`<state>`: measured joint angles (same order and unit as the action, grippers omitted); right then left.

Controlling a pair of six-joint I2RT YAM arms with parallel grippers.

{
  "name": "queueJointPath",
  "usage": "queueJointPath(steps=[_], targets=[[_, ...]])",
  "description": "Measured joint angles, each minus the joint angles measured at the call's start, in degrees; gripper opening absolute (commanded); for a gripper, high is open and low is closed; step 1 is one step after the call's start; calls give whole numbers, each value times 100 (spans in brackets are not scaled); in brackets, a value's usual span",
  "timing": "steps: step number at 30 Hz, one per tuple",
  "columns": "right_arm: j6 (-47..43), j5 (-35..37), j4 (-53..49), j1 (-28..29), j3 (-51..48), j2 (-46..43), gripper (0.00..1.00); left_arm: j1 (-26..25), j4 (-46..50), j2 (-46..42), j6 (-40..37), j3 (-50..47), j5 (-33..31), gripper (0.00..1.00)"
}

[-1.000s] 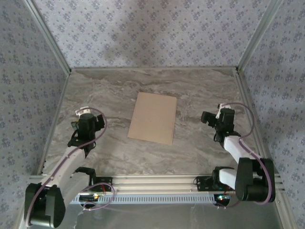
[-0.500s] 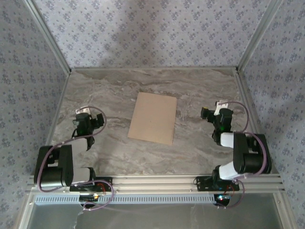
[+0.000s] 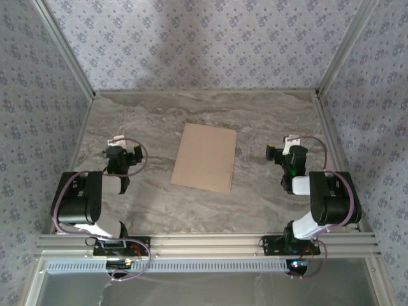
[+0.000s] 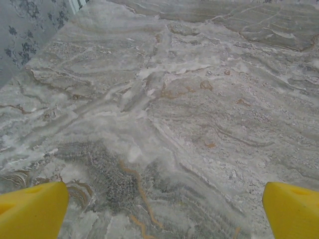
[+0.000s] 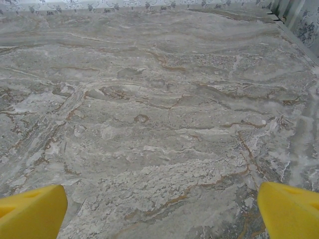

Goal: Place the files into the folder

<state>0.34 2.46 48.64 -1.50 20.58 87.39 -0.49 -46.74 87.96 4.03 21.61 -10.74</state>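
This is a robot test cell in a lab rather than a home, despite the wallpaper; a marble-patterned tabletop [image 3: 274, 121] is boxed in by walls [image 3: 204, 44] papered in a small blue floral print; bare aluminium posts [image 3: 62, 46] frame the corners; the left arm [image 3: 80, 201] and right arm [image 3: 330, 201] are bolted to a slotted aluminium rail [image 3: 204, 241] at the near edge; purple cables [image 3: 55, 207] loop around them.

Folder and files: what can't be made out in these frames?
1. Top view: the folder lies shut; its upper leaf hides whether the files are inside.
2. Wrist views: left gripper and right gripper jaws are cut off by the bottom edge; just yellow tips, wide apart.
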Motion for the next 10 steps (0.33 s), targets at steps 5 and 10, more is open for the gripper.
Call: queueJointPath(steps=[5, 10], targets=[[0, 17, -20, 0, 0, 0, 100, 0, -2, 0, -20, 0, -24, 100], [-2, 17, -24, -2, 0, 0, 100, 0, -2, 0, -17, 0, -42, 100]])
